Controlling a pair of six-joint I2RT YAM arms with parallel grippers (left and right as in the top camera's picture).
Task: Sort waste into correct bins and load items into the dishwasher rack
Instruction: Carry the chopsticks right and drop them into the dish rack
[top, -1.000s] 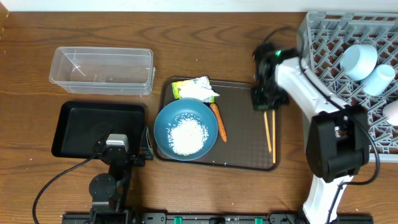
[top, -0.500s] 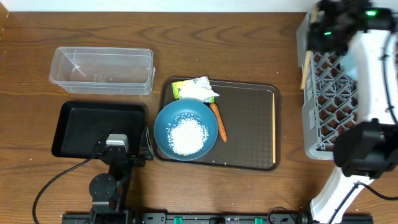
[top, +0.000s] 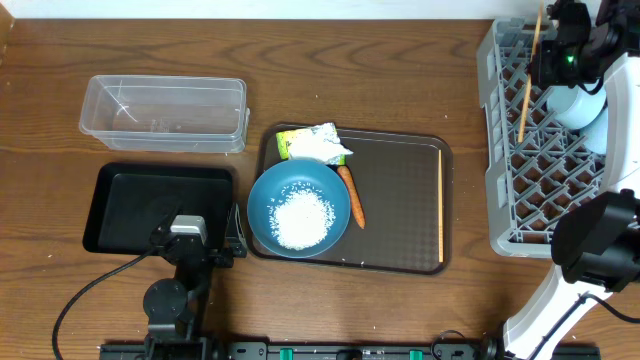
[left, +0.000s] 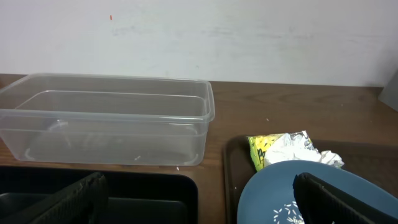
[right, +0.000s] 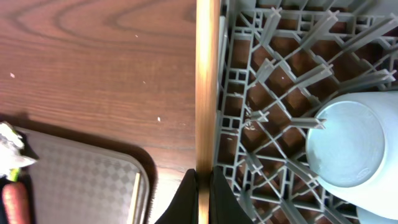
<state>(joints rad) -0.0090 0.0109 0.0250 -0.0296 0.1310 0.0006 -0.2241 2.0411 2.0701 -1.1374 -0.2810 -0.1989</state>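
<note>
Clamping one chopstick (right: 207, 87) over the dishwasher rack (top: 500, 200), the right pincer (right: 203, 186) hangs closed; the left pincer (left: 199, 186) gapes wide open.

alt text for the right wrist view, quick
The right gripper, shut, holds a wooden chopstick running up the frame along the edge of the grey dishwasher rack, where a pale blue cup sits. A corner of the brown tray shows lower left.

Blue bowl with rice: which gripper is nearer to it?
Left. The left gripper sits open left of the blue bowl, by the black tray; the right gripper is far over the dishwasher rack, shut on a chopstick.
</note>
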